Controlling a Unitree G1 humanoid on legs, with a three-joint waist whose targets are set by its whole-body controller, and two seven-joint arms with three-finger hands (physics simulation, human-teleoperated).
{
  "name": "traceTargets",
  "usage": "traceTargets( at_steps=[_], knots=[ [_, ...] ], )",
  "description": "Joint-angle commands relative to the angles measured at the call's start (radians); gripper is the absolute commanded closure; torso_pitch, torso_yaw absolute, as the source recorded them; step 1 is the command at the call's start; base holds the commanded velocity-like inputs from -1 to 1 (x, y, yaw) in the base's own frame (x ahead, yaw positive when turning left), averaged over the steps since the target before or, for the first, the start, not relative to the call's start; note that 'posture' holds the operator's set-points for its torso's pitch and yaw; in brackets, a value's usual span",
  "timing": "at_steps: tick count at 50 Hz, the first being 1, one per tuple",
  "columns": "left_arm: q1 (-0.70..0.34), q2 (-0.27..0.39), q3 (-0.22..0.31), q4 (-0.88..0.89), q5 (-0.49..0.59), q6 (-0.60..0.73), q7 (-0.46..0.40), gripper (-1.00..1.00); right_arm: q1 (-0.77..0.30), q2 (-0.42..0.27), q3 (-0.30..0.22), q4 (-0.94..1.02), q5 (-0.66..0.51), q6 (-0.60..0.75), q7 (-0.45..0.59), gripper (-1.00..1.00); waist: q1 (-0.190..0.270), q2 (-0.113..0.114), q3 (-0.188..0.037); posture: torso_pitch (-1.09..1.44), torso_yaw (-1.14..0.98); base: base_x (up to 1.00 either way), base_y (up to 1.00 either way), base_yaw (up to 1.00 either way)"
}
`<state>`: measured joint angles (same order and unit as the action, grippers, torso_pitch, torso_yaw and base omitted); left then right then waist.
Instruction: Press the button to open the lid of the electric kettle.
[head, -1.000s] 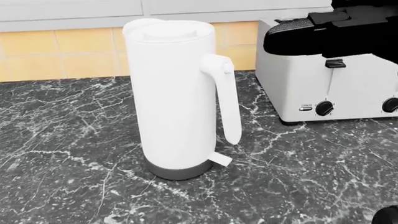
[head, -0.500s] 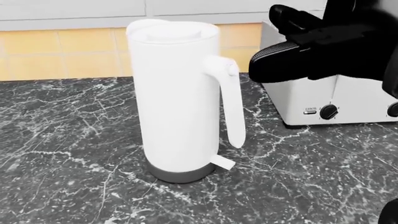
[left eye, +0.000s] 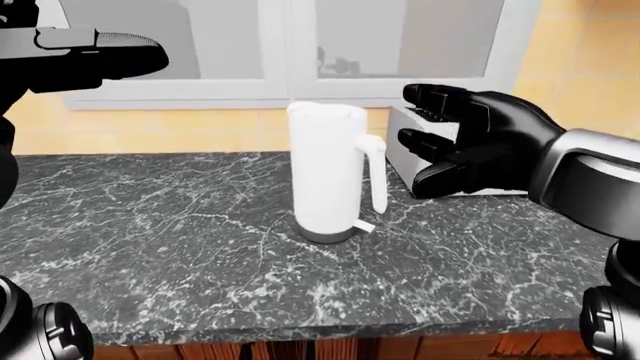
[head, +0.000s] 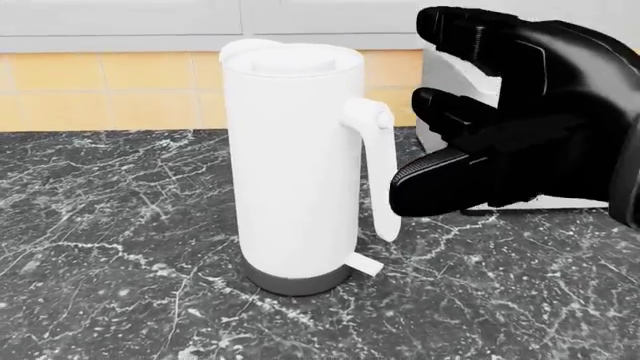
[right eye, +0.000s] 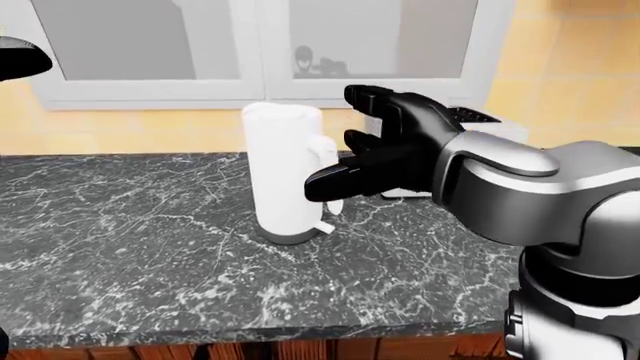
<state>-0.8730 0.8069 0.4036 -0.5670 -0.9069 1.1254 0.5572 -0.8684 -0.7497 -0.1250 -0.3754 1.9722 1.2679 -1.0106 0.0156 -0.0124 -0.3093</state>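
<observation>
The white electric kettle (head: 290, 157) stands upright on the dark marble counter (head: 110, 247), on a grey base. Its lid (head: 288, 56) is down. The handle (head: 378, 172) faces the view's right, with a round knob (head: 368, 114) at its top. My black right hand (head: 425, 112) hovers just right of the handle, open, fingers spread toward it; the thumb tip (head: 405, 193) is close to the handle, and I cannot tell whether it touches. My left hand (left eye: 120, 54) is raised at the left-eye view's top left, far from the kettle, with a finger stretched out and nothing held.
A white toaster (left eye: 400, 146) sits right of the kettle, mostly hidden by my right hand. Yellow wall tiles (head: 100, 90) and a white-framed panel (left eye: 300, 45) rise behind the counter. The counter's near edge (left eye: 300, 328) runs along the bottom of the left-eye view.
My right hand has come down and leftward from the head view's upper right to beside the kettle's handle, now covering the toaster. The view has shifted a little.
</observation>
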Motion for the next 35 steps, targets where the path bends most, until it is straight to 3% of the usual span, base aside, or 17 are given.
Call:
traceTargets(
  at_steps=[1,16,35],
  knots=[
    [-0.024,0.009,0.006,-0.001,0.004,-0.021,0.001,-1.0,-0.016,-0.015,-0.016,-0.003,0.0,-0.009,-0.001,-1.0,0.0,0.004,0.001,-0.51,0.0,0.0,0.0,0.0],
    [-0.024,0.009,0.001,0.005,0.0,-0.028,0.005,-1.0,0.015,0.061,-0.047,0.007,-0.074,0.055,0.017,-1.0,0.004,0.005,0.001,-0.51,0.0,0.0,0.0,0.0],
    [-0.023,0.001,0.008,0.004,0.006,-0.025,0.0,-1.0,-0.004,0.121,-0.039,0.033,-0.161,0.075,0.064,-1.0,0.006,0.008,-0.003,-0.51,0.0,0.0,0.0,0.0]
  ],
)
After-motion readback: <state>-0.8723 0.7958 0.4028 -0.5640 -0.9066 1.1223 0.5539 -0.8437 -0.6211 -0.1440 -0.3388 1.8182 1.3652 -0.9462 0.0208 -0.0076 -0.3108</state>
